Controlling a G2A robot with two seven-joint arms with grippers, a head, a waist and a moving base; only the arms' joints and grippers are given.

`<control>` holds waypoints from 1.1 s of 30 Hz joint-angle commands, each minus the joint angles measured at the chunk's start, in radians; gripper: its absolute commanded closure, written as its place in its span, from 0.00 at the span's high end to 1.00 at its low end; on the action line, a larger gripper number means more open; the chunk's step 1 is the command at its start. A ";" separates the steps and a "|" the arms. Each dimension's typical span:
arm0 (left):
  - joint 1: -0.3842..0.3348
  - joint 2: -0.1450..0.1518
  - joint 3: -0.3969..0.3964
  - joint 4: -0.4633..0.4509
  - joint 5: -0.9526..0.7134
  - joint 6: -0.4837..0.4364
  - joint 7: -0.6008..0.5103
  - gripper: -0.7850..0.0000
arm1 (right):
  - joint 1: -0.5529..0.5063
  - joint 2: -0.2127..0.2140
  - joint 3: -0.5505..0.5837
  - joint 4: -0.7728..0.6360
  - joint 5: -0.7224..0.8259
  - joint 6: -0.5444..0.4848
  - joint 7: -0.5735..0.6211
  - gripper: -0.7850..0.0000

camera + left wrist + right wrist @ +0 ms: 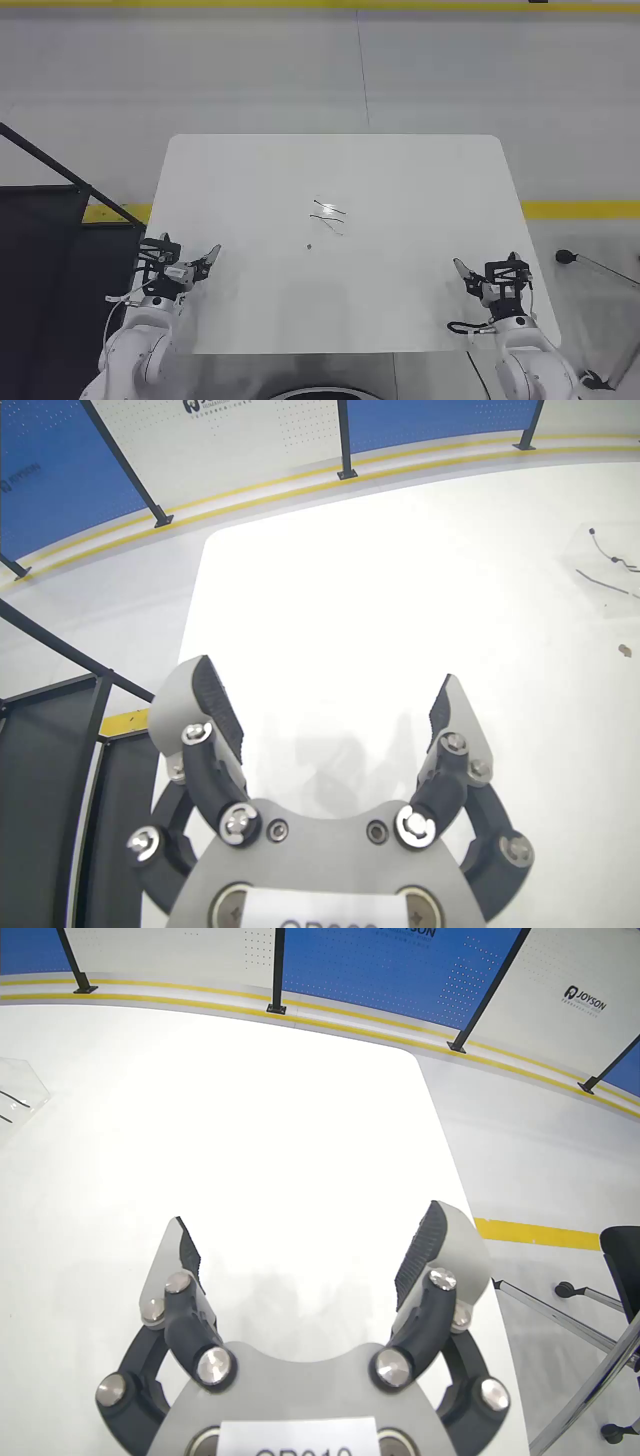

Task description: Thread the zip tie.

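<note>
Thin black zip ties [327,208] lie near the middle of the white table [420,180], resting on a clear sheet [600,570]. The zip ties [607,556] are seen far off from the left wrist, and their tips [15,1103] from the right wrist. My left gripper [190,262] hovers over the table's near left corner, open with nothing in it [325,695]. My right gripper [490,272] sits over the near right corner, open and empty too [310,1238]. Both are well away from the ties.
A tiny dark speck [309,246] lies on the table in front of the ties, also seen as a small brown bit [624,650]. A dark frame [40,240] stands left of the table. A chair base [600,1308] sits off the right edge.
</note>
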 commanded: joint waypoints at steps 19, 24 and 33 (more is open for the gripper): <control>-0.008 -0.002 0.008 0.015 0.030 0.019 -0.002 1.00 | 0.000 0.000 0.000 0.000 0.000 0.000 0.000 1.00; -0.052 -0.012 0.038 -0.001 -0.044 0.034 -0.057 1.00 | 0.000 0.000 0.000 0.000 0.000 0.000 0.000 1.00; -0.235 -0.021 0.037 0.006 -0.506 -0.098 -0.381 1.00 | 0.000 0.000 0.000 0.000 0.000 0.000 0.000 1.00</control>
